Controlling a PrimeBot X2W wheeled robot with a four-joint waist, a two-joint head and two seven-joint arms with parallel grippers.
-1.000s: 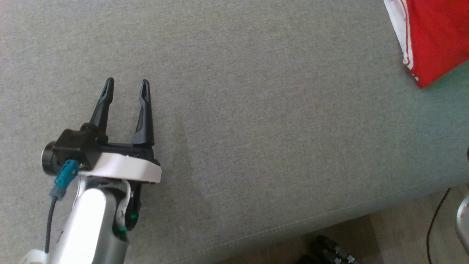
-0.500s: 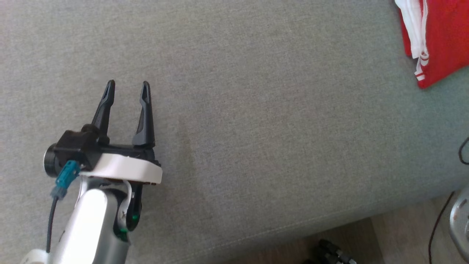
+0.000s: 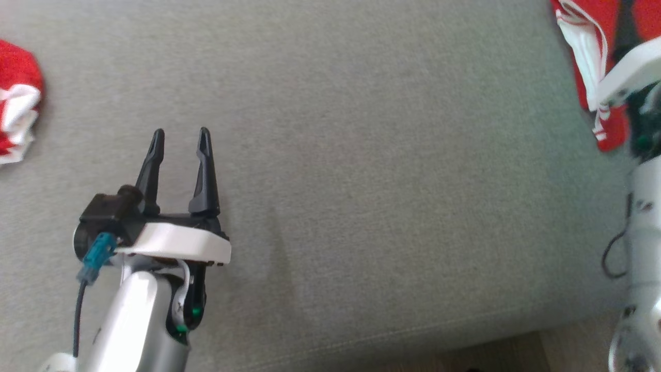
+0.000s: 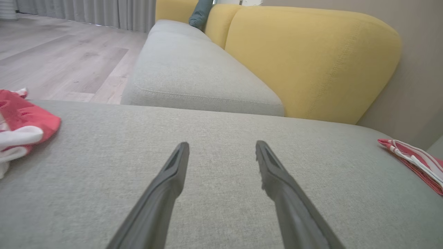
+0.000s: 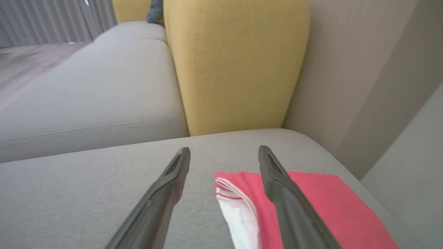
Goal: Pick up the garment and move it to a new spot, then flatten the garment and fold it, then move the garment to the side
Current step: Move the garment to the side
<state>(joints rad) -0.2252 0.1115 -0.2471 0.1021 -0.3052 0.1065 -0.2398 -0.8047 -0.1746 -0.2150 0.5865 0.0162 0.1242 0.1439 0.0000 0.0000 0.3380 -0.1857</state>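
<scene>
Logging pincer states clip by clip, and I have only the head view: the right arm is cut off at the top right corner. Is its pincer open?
Observer: Yes. The right wrist view shows the right pincer with fingers spread, nothing held between them.
Operator: What lies ahead of it?
Observer: The red garment, lying flat, its white striped edge in line with the gap.
Operator: And beyond the cushion?
Observer: A yellow backrest stands behind the grey cushion.
</scene>
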